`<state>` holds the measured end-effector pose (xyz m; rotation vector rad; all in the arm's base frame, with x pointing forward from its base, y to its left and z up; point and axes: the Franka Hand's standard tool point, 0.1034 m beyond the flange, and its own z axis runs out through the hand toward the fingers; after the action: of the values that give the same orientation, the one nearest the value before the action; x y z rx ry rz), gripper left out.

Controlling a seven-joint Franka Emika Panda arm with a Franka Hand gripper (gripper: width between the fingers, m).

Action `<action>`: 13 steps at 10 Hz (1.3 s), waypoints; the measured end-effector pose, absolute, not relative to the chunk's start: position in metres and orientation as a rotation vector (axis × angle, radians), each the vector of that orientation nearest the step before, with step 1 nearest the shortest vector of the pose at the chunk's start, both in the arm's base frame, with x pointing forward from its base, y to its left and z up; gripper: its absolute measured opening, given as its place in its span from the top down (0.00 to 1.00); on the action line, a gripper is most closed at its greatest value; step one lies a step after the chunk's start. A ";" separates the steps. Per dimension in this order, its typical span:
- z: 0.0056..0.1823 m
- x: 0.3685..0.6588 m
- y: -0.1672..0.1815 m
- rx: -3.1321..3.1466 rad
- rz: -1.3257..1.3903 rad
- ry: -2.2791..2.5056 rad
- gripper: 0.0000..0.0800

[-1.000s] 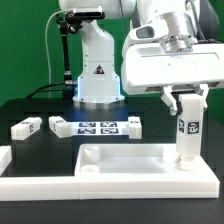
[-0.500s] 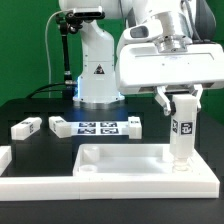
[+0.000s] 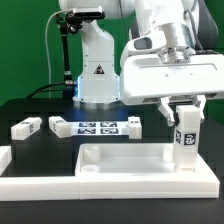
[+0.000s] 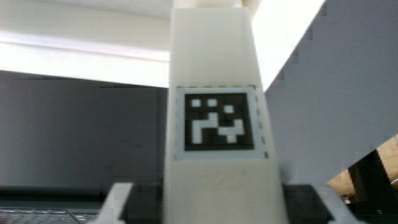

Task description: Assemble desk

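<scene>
The white desk top (image 3: 120, 158) lies flat at the front of the black table, rim up. One square white leg (image 3: 186, 138) with a black-and-white tag stands upright at the top's corner on the exterior view's right. My gripper (image 3: 186, 110) is shut on the upper part of this leg. In the wrist view the leg (image 4: 217, 110) fills the middle, tag facing the camera, and my gripper (image 4: 215, 205) clamps it on both sides. Three loose legs lie behind the top: one (image 3: 25, 127) at the exterior view's left, one (image 3: 61, 125) beside the marker board, one (image 3: 133, 122) on its other side.
The marker board (image 3: 100, 128) lies flat in the middle of the table. A long white border bar (image 3: 25, 176) runs along the front at the exterior view's left. The robot's base (image 3: 98, 70) stands at the back.
My gripper has moved down slightly with the leg in it. The leg's tag now sits a little lower.
</scene>
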<state>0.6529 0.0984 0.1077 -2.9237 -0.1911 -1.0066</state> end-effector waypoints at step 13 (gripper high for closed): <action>0.128 0.661 0.088 -2.960 -0.811 -0.191 0.19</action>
<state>0.6614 0.0880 0.1275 -2.9596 -0.1908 -0.8109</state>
